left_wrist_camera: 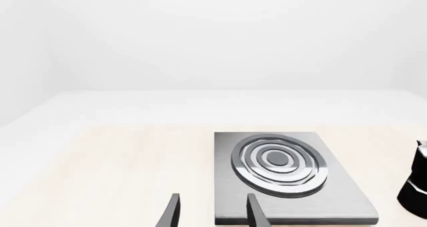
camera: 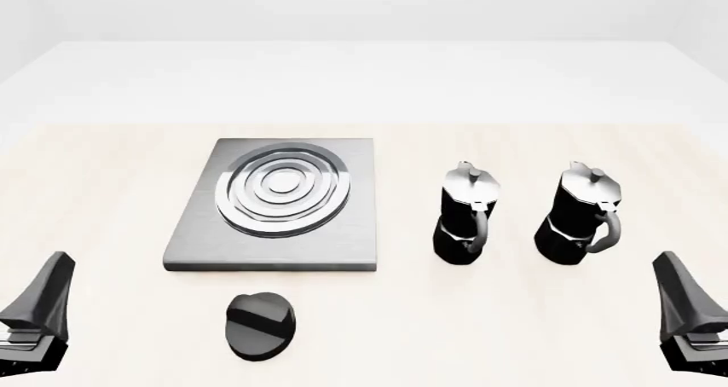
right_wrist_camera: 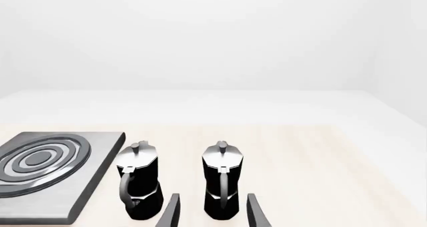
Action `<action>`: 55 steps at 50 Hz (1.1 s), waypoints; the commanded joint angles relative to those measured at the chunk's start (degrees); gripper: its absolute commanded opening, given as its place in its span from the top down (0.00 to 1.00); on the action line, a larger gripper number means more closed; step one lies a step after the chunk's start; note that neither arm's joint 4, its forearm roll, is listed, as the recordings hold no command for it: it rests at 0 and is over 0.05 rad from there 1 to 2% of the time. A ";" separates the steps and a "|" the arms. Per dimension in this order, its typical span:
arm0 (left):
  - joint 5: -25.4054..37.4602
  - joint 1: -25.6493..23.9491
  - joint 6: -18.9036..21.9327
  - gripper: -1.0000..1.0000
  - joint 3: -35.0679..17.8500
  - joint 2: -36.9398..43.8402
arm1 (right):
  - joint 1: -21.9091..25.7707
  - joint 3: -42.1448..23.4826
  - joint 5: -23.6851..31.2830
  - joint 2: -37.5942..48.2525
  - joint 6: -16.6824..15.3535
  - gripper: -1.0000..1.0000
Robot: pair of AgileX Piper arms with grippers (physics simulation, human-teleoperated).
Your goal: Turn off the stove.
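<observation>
The stove [camera: 355, 233] is a flat grey metal slab with shiny concentric rings, lying left of the table's middle; it also shows in the left wrist view [left_wrist_camera: 347, 199] and the right wrist view [right_wrist_camera: 100, 159]. Its round black knob [camera: 262, 323] with a raised bar sits apart, just in front of the slab. My left gripper [camera: 34, 314] hovers at the near left edge, well left of the knob, open with nothing between its fingers [left_wrist_camera: 172, 212]. My right gripper [camera: 694, 319] is at the near right edge, also open and empty [right_wrist_camera: 212, 214].
Two black-and-silver moka pots [camera: 466, 212] [camera: 580, 216] stand upright side by side to the right of the stove, handles toward me. The right wrist view looks at them [right_wrist_camera: 139, 182] [right_wrist_camera: 222, 184] from close up. The pale wooden table [camera: 478, 319] extends ahead.
</observation>
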 commanded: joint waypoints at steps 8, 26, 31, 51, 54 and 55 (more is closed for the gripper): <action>0.24 -0.06 0.40 0.00 -0.14 0.01 | 0.41 -0.07 0.24 0.33 -0.68 0.00; 0.08 -1.01 1.79 0.00 -0.54 3.10 | 0.69 0.01 -0.51 0.95 -1.69 0.00; -2.73 -2.29 2.24 0.00 -0.81 8.42 | 0.87 0.00 -0.47 0.84 -1.72 0.00; 2.65 -11.34 5.25 0.00 -15.46 35.42 | 1.00 0.03 -0.79 1.18 -1.90 0.00; 3.88 -11.21 6.34 0.00 -16.92 37.75 | 1.11 0.04 -0.87 1.30 -1.92 0.00; 5.48 -12.26 6.09 0.00 -18.15 38.38 | 1.18 0.04 -0.89 1.32 -1.94 0.00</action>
